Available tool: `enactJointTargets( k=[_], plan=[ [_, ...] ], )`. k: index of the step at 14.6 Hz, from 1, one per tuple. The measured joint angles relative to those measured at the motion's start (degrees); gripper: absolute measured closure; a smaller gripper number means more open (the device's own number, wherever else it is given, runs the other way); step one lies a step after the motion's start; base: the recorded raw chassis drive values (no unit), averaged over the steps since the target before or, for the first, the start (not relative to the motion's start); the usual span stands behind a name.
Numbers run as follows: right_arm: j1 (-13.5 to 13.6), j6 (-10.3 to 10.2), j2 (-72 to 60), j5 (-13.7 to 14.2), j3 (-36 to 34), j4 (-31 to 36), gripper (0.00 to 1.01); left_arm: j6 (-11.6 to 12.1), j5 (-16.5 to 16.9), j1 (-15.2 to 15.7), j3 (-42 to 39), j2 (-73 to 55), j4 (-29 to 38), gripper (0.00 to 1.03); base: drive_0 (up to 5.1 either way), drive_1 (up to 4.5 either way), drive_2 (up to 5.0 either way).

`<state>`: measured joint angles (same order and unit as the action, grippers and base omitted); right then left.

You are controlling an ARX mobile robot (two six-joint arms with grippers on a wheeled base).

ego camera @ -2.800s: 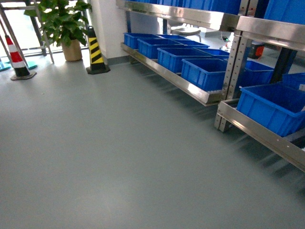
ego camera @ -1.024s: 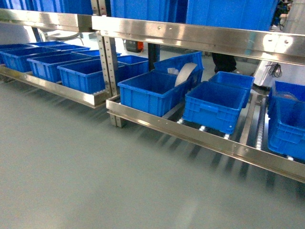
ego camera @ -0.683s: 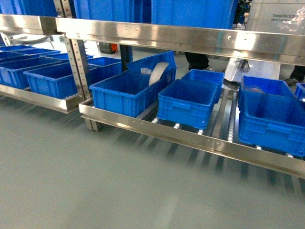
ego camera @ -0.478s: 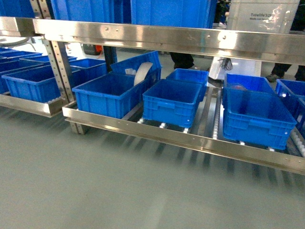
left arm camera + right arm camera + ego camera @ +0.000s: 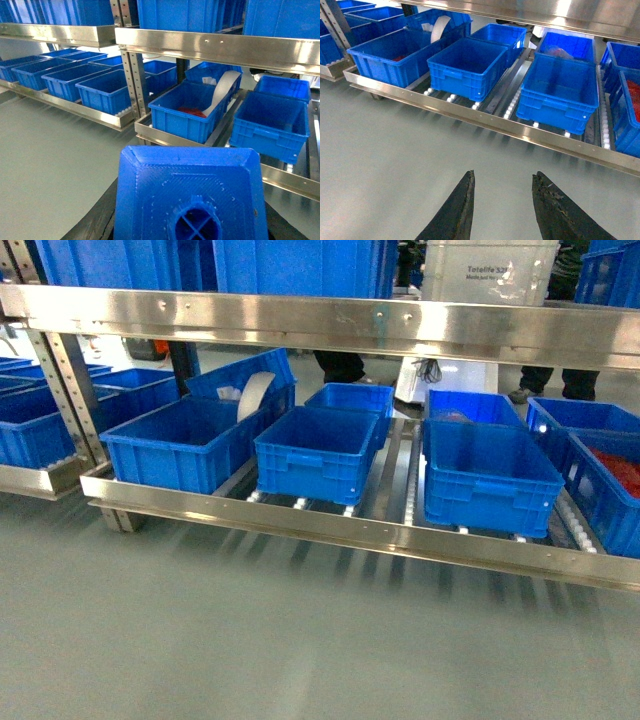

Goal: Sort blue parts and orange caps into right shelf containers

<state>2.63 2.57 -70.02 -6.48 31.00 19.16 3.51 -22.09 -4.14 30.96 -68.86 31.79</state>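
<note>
Shelf (image 5: 330,530) slid leftward as the base lined up; left gripper (image 5: 190,200) gripped a blue part (image 5: 190,195), right gripper (image 5: 502,205) gaped empty.

Blue bins (image 5: 322,450); steel-grey shelf (image 5: 330,525); black tool (image 5: 502,207).

Bright, even light fills every view. Glare streaks the steel shelf (image 5: 330,322) rail and reflects softly on the grey floor (image 5: 250,640). The head view looks slightly smeared; the near blue part (image 5: 190,195) is sharp.

Steel shelf (image 5: 330,532) on grey floor (image 5: 250,640); blue bins (image 5: 315,452) on rollers (several rows)
</note>
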Motion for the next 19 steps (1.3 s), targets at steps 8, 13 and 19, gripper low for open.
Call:
enactJointTargets(
  k=[8,13,19],
  plan=[
    [0.0,0.0,0.0,0.0,0.0,0.0,0.67,0.0,-0.2,0.1,0.0,0.0,0.0,0.59,-1.4,-1.4,-1.4],
    [0.0,0.0,0.0,0.2,0.0,-0.2,0.67,0.0,0.1,-0.2,0.0,0.0,0.2,0.59,-0.2,-0.16,-0.2],
    [0.0,0.0,0.0,0.0,0.0,0.0,0.67,0.0,-0.2,0.2,0.0,0.0,0.0,0.59,0.0,0.0,0.0]
  ],
)
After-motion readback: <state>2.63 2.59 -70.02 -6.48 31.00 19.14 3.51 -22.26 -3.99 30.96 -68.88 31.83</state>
